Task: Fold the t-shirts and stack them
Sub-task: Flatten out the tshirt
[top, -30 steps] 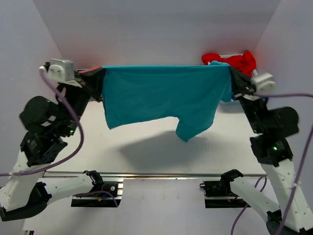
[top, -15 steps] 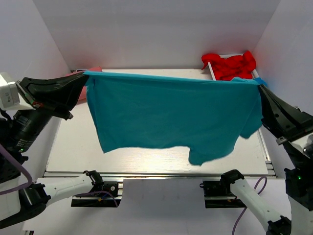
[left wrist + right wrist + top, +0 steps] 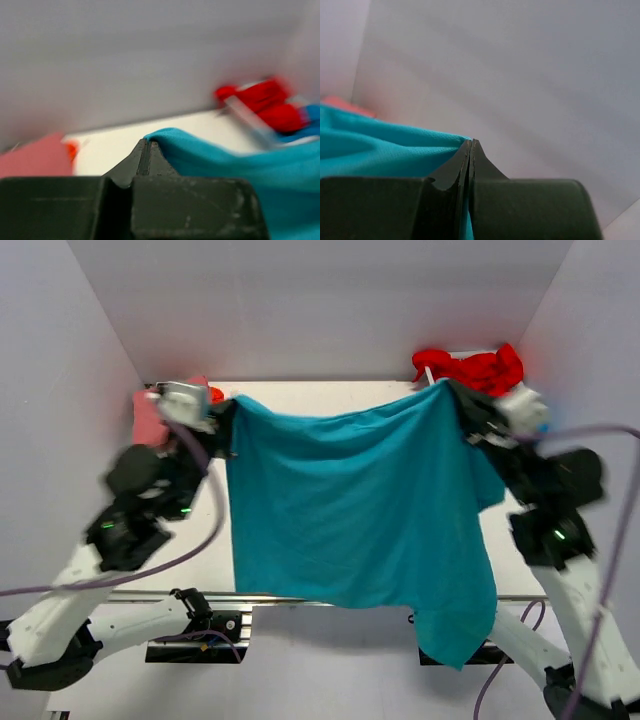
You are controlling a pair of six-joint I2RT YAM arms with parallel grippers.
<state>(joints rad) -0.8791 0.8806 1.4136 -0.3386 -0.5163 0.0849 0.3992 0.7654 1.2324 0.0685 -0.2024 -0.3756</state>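
The teal t-shirt [image 3: 355, 510] hangs spread between my two grippers above the table, its lower edge past the table's near edge. My left gripper [image 3: 228, 412] is shut on its left top corner; in the left wrist view the gripper [image 3: 146, 143] pinches teal cloth [image 3: 225, 165]. My right gripper [image 3: 452, 392] is shut on the right top corner; in the right wrist view the gripper [image 3: 471, 143] pinches teal cloth [image 3: 380, 145]. A red t-shirt [image 3: 470, 367] lies crumpled at the back right. A pink t-shirt [image 3: 150, 420] and a bit of orange one [image 3: 216, 394] lie at the back left.
The white table [image 3: 320, 398] is walled by grey panels at the back and both sides. A metal rail [image 3: 160, 595] runs along the near edge by the arm bases. The red shirt [image 3: 265, 100] and pink shirt [image 3: 35, 160] show blurred in the left wrist view.
Both grippers swung closer together. The teal shirt, before stretched wide and taut, now hangs longer and sags between them.
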